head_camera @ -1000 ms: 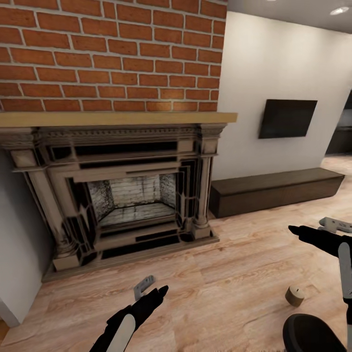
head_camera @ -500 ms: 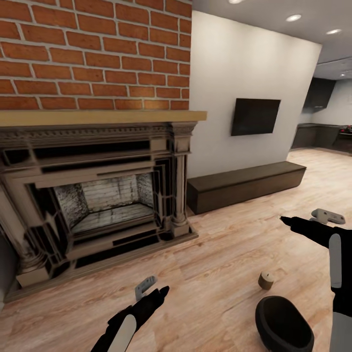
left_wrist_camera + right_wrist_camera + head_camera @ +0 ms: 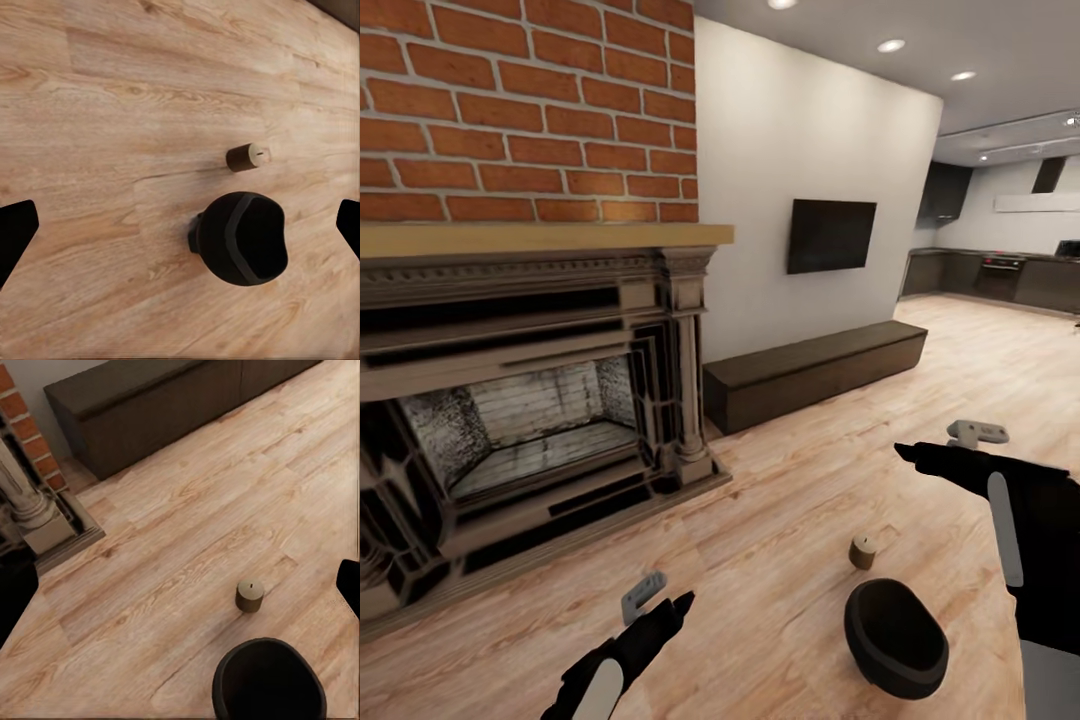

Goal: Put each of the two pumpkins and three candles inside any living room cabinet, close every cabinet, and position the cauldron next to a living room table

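Observation:
A black cauldron (image 3: 895,638) stands on the wood floor at the lower right, with a small brown candle (image 3: 863,551) just beyond it. The long dark-brown cabinet (image 3: 815,372) runs along the white wall, doors shut. My left gripper (image 3: 660,600) hangs open over the floor left of the cauldron (image 3: 244,238) and candle (image 3: 246,157). Also open and holding nothing, my right gripper (image 3: 940,443) hovers above and beyond the candle (image 3: 250,595), with the cauldron (image 3: 268,681) below it and the cabinet (image 3: 150,405) farther on. The pumpkins and a table are out of view.
An ornate fireplace (image 3: 530,400) under a brick wall takes up the left. A black TV (image 3: 831,235) hangs above the cabinet. Open wood floor (image 3: 790,480) stretches right toward a dark kitchen (image 3: 1000,275).
The camera has swung to the right, so the fireplace and cabinet slid left and the kitchen came into view. More of the cauldron shows. My left arm keeps nearly the same pose, but the right arm has shifted inward to the left.

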Tool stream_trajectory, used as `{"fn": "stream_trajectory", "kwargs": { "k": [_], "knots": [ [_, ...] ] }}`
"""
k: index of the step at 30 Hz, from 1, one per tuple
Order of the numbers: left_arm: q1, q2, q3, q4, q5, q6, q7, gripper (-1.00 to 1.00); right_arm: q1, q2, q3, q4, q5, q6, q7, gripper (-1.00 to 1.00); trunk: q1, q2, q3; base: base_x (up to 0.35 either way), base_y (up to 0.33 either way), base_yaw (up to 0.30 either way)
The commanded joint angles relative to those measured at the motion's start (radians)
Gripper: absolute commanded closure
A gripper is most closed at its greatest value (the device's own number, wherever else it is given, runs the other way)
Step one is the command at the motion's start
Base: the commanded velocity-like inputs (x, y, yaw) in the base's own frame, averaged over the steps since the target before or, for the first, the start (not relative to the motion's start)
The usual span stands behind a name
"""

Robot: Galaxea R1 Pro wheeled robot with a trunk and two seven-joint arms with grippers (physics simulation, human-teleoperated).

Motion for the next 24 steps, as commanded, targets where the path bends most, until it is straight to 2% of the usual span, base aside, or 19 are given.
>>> {"fn": "stream_trajectory", "kwargs": {
  "k": [1, 8, 24],
  "knots": [
    [0.003, 0.002, -0.001, -0.005, 0.011, 0.003, 0.009, -1.00, -0.001, 0.000, 0.007, -0.001, 0.000, 0.005, 0.002, -1.00, 0.000, -0.001, -0.002, 0.000, 0.000, -0.273],
    [0.012, 0.007, -0.002, -0.014, 0.009, 0.002, 0.008, -1.00, 0.000, 0.000, 0.031, -0.001, -0.001, 0.005, 0.002, -1.00, 0.000, -0.001, -0.005, 0.000, 0.000, -0.273],
    [0.014, 0.007, -0.003, -0.015, 0.008, 0.001, 0.007, -1.00, 0.000, -0.001, 0.035, -0.001, -0.001, 0.005, 0.004, -1.00, 0.000, -0.001, -0.014, 0.000, 0.000, -0.273]
  ]
}}
